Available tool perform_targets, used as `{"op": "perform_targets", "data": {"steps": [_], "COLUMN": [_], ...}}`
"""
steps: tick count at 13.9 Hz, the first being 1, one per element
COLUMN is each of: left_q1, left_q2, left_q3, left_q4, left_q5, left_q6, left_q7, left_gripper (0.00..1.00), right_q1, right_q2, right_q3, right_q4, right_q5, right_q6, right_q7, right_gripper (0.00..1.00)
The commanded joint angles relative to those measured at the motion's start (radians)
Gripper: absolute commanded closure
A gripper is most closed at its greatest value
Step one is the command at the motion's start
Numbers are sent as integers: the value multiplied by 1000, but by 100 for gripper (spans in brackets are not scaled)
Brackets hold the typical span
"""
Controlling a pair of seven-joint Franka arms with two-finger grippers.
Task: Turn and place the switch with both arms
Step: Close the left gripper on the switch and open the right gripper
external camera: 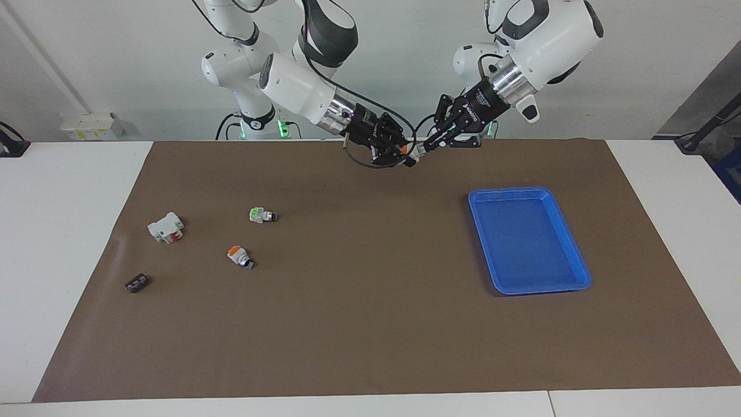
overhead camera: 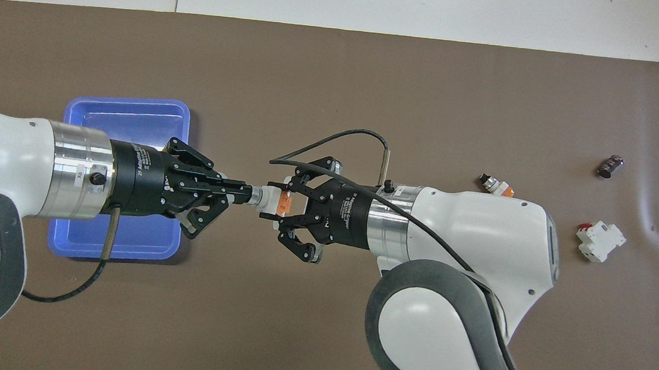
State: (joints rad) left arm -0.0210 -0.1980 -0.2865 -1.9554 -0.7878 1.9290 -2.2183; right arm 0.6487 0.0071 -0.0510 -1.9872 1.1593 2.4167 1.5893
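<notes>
Aloft, switch point(overhead camera: 274, 200), orange cap, white body

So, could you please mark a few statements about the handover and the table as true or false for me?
1. Both grippers are shut on the same orange-capped switch in the air. True: the left gripper grips its cylindrical end, and the right gripper grips its orange cap.
2. The blue tray holds a green-capped switch. False: the tray holds nothing; the green-capped switch lies on the brown mat.
3. A second orange-capped switch lies on the mat. True.
4. The white block with red marks sits at the left arm's end of the table. False: it sits toward the right arm's end.
</notes>
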Motion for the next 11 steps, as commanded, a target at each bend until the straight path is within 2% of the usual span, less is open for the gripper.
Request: {"op": "perform_targets", "data": {"steps": [1, 5, 8, 11], "left_q1": [0, -2, -2, 0], "left_q2": [0, 0, 0, -3], "left_q3": [-11, -10, -11, -10], "left_q4": [-14, -14, -13, -23], "left_q5": [18, 19, 41, 50], "left_q6": [56, 55, 53, 51], "left_q7": [-52, -51, -44, -40], "left_gripper": [100, 100, 100, 100], "right_q1": [9, 11, 8, 0], "right_q2": [-7, -16, -55, -87], "right_q3": [13, 13, 13, 7], "right_q4": [4, -5, -42, -48], "right_q5": [4, -32, -73, -173], "right_q6": [1, -1, -11, -80], "right_q7": [34, 26, 24, 27], "right_gripper": [1, 0, 0, 0]}}
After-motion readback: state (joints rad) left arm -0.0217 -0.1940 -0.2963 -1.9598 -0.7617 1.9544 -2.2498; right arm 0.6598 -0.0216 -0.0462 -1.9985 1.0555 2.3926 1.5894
